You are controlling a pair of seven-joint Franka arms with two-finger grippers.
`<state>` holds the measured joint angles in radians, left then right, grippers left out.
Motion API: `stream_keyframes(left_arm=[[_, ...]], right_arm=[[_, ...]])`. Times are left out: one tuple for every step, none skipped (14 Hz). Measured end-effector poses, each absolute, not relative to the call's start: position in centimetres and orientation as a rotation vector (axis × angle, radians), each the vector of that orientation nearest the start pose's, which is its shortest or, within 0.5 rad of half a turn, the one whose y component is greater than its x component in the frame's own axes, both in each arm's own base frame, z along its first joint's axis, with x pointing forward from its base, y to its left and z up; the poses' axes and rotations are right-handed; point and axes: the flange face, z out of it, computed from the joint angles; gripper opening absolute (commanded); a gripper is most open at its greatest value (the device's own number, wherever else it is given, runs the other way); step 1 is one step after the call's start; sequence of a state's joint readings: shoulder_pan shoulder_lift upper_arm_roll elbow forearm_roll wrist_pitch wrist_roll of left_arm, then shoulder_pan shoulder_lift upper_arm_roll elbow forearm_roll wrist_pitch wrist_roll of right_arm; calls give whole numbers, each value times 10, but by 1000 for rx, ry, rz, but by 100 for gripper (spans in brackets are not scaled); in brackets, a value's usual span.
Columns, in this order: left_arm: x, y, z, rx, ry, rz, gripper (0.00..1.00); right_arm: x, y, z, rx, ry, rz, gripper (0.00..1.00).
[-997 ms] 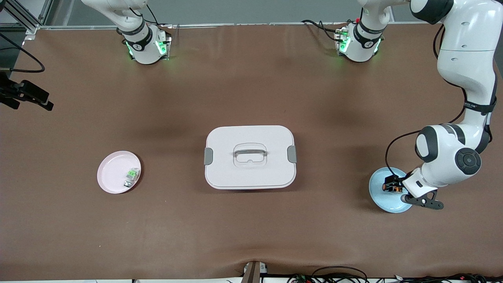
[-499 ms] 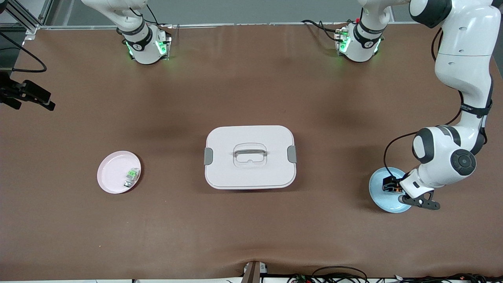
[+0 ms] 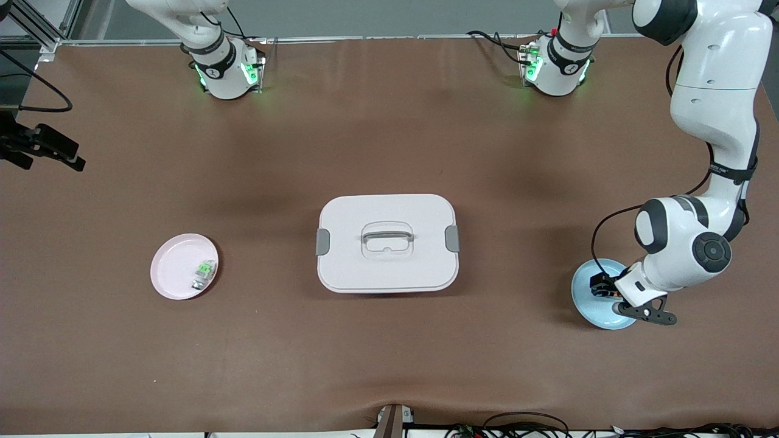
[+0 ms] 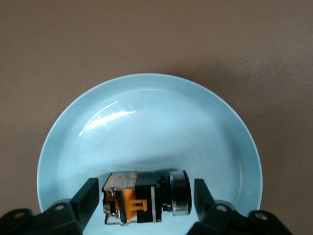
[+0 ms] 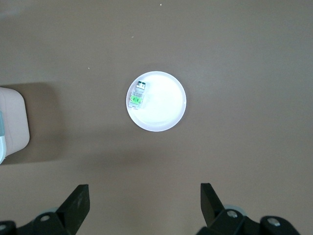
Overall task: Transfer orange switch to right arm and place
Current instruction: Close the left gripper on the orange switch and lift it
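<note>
A brown worktop [image 3: 389, 340] carries a pale blue plate [image 4: 146, 122] near the left arm's end. The orange switch [image 4: 144, 197], a stubby black part with orange marks and a silver-ringed end, lies on its side in this plate. The left tool [image 4: 145, 200] is down at the plate with its two fingers [image 4: 88, 198] spread apart, one on each side of the switch. A thin gap shows at each end, so the fingers bracket the switch without clamping it.

A white lidded box [image 3: 387, 243] with a grey handle sits mid-worktop. Toward the right arm's end, a pink plate [image 3: 176, 274] holds a small green-and-clear part [image 3: 205, 272]. The right tool [image 5: 145, 205] waits high over the worktop near that plate, fingers wide apart, holding nothing.
</note>
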<state>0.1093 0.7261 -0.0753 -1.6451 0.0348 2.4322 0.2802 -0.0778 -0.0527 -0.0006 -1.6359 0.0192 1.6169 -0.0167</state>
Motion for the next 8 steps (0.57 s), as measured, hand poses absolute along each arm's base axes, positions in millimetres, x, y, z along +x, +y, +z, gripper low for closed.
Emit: stream_keyframes(left_arm=[[692,30,196,-3131,395,-104,70],[692,30,195,-3131,396,-103,65],[692,30,195,-3131,396,-104,62],[692,30,196,-3131,396,-105,59],[692,30,196,-3131,396,-105,54],[692,30,196,-3131,396,-105,44],[692,30,196,-3131,396,-105,35],[692,30,196,-3131,396,-105,25]], right_arm=[[541,-41,627,-3123,91,-54,100],[541,-41,627,-3125,78,-54,100],[541,-41,627,-3126,64,-54,100],[541,-41,627,-3126,51,-54,100],[541,-41,627,-3127,45,-54,100],[541,-41,627,-3127,42,-54,100],[541,-41,627,-3127,41,-54,100],[541,-41,627,-3127,39,-54,100]])
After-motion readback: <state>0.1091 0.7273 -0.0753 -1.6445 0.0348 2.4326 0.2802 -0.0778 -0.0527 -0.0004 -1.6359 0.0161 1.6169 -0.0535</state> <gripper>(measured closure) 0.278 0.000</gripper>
